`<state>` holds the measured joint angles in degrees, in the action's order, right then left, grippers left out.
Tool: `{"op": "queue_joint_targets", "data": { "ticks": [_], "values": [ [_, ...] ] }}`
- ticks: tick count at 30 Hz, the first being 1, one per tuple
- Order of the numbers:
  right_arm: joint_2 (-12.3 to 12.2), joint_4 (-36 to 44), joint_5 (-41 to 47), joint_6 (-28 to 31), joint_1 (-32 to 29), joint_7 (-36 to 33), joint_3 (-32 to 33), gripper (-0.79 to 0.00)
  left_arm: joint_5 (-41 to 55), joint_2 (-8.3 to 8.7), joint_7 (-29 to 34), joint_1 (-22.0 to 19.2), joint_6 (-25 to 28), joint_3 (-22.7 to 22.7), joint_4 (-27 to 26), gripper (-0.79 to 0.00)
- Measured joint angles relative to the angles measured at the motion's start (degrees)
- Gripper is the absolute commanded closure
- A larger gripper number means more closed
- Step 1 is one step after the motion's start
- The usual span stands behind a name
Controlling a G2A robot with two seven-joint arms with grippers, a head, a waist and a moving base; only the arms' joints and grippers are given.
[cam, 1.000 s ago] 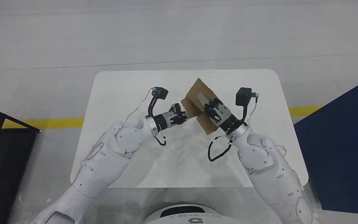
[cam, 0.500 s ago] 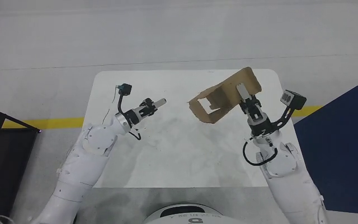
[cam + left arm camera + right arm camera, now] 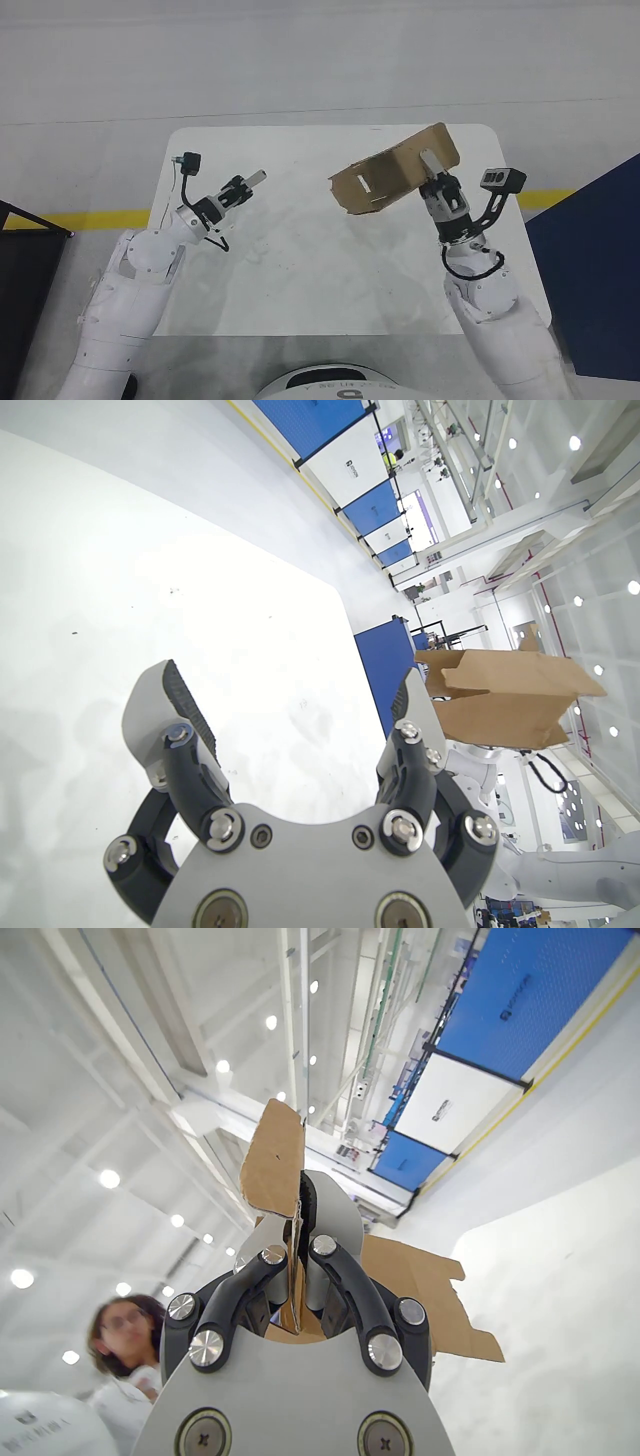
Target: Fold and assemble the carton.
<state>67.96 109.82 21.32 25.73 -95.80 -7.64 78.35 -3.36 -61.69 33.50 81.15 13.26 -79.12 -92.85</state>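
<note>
Presently the right gripper (image 3: 433, 172) is clenched on the brown corrugated cardboard carton (image 3: 390, 175), pinching one panel edge between its fingers; the right wrist view shows the board sandwiched in the right gripper (image 3: 298, 1208), with a flap of the carton (image 3: 275, 1163) standing past the fingertips; the carton is lifted off the white rounded-corner table (image 3: 320, 280) over its far right part, tilted, with its lower end toward the table's middle; it is part-folded, its panels set at angles and its flaps loose, and the top view shows small slot cut-outs in one face; whether anything lies inside cannot be told; the visible faces are plain brown; the left gripper (image 3: 250, 180) hangs over the left part of the table, well apart from the carton; in the left wrist view the left gripper (image 3: 290, 680) stands released, ribbed pads spread, above the table (image 3: 150, 575), with the carton (image 3: 505, 705) farther off; blue and white partition panels (image 3: 372, 507) behind carry small dark print.
</note>
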Motion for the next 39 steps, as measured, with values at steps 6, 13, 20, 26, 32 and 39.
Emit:
{"op": "queue_joint_targets", "data": {
  "ticks": [6,13,20,26,32,39],
  "values": [
    [0.6,-0.1,37.2,-14.6,0.1,-7.9,0.2,0.000,0.0,0.00,0.0,0.0,0.0,0.0,0.0,-0.785],
    [1.1,-1.1,70.5,-35.3,0.7,-4.8,0.2,0.000,0.0,0.00,0.0,0.0,0.0,0.0,0.0,-0.785],
    [1.0,-0.5,73.0,-37.2,1.1,-2.7,0.5,0.000,0.0,0.00,0.0,0.0,0.0,0.0,0.0,-0.785],
    [1.0,-0.5,73.1,-37.2,1.1,-2.8,0.5,0.000,0.0,0.00,0.0,0.0,0.0,0.0,0.0,-0.785],
    [1.7,-5.9,87.8,-41.7,3.6,10.3,-0.8,0.000,-0.2,-0.03,-0.2,0.1,0.2,0.2,-0.4,-0.785],
    [2.2,-9.9,112.5,-42.3,6.9,32.7,-1.1,0.000,0.1,-0.42,1.1,-0.3,1.3,3.5,-5.3,-0.785]
  ]
}}
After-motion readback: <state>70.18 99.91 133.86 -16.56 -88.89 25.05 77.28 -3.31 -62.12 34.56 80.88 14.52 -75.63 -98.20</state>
